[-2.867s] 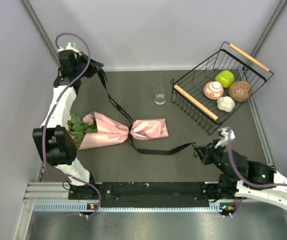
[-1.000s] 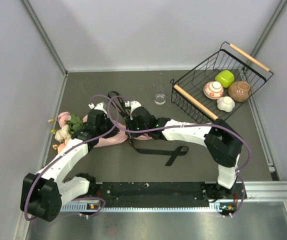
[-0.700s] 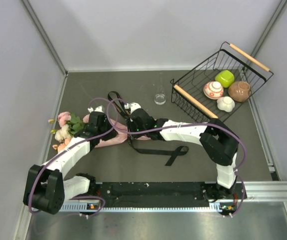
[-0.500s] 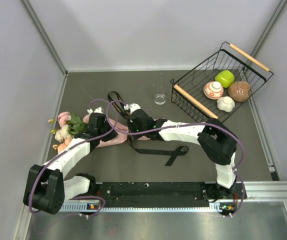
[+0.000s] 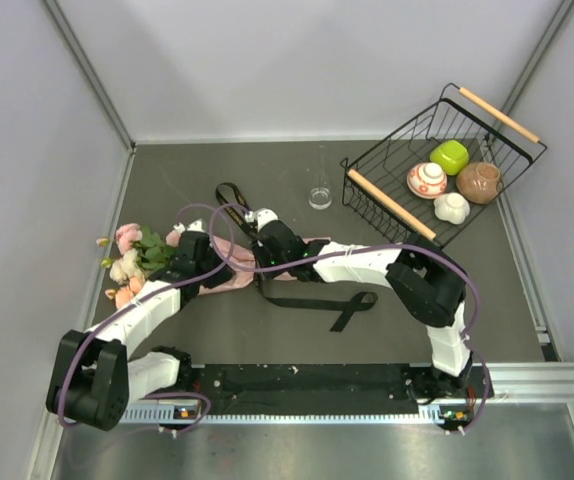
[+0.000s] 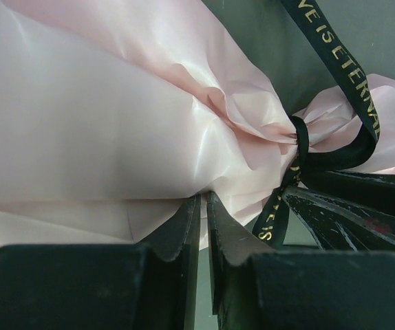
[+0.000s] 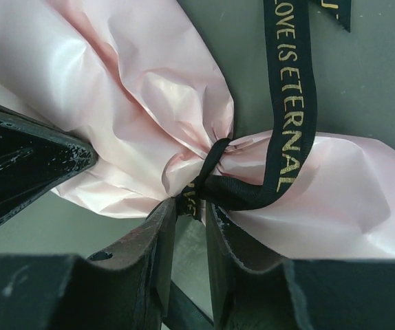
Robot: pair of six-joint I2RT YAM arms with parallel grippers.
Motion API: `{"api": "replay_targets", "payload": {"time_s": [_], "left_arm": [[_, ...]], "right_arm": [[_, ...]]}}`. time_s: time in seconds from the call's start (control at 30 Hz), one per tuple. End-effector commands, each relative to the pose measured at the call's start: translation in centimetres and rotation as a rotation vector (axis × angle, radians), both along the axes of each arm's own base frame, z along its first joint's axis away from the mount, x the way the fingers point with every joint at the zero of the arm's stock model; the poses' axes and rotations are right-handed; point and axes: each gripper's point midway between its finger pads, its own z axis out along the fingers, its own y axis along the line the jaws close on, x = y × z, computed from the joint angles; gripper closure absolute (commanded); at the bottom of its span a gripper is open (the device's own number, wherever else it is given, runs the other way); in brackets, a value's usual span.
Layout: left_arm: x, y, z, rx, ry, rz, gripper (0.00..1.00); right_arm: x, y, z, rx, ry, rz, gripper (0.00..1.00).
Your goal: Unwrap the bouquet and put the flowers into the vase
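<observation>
While the bouquet [image 5: 150,248] lies flat on the bench [image 5: 267,170] left of centre, both arms are down on its tied middle. Right jaws are part open at the black ribbon [image 7: 290,103] right at the knot that cinches the pink paper [image 6: 101,117]. Left jaws are nearly pressed together, tips against that paper; can't tell if a fold's caught. Roses [image 5: 125,266] point toward the left wall. Glass vase [image 5: 320,197] stands well apart, beside the wire basket [image 5: 392,205].
</observation>
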Motion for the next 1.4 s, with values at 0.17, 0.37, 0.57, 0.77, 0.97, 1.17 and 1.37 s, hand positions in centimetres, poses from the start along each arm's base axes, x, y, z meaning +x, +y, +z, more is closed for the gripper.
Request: {"api": "replay_targets", "payload": {"time_s": [0.17,0.37,0.57,0.77,0.97,1.17,1.37], "left_arm": [[-0.3,0.0,-0.5,-0.014,0.004,0.002,0.87],[-0.4,0.5,-0.6,0.0,0.003,0.032,0.87],[-0.2,1.4,-0.9,0.03,0.005,0.069,0.88],[-0.1,1.4,-0.9,0.033,0.004,0.067,0.89],[-1.1,-1.8,1.8,-0.098,-0.074,-0.118,0.82],[-3.2,-3.7,6.1,-0.207,-0.204,-0.244,0.6],[-1.5,-4.5,7.7,-0.276,-0.257,-0.213,0.57]], "right_arm": [[0.9,0.7,-0.5,-0.003,-0.033,0.007,0.87],[0.8,-0.5,1.6,0.03,-0.071,-0.026,1.0],[-0.1,-1.7,1.6,0.063,-0.047,-0.055,1.0],[-0.6,-2.0,2.2,0.142,-0.014,-0.063,1.0],[-0.1,-1.7,2.8,0.275,0.066,-0.021,1.0],[-1.3,-0.7,3.1,0.314,0.11,0.07,1.0],[-1.2,-1.8,2.5,0.245,0.127,0.028,0.92]]}}
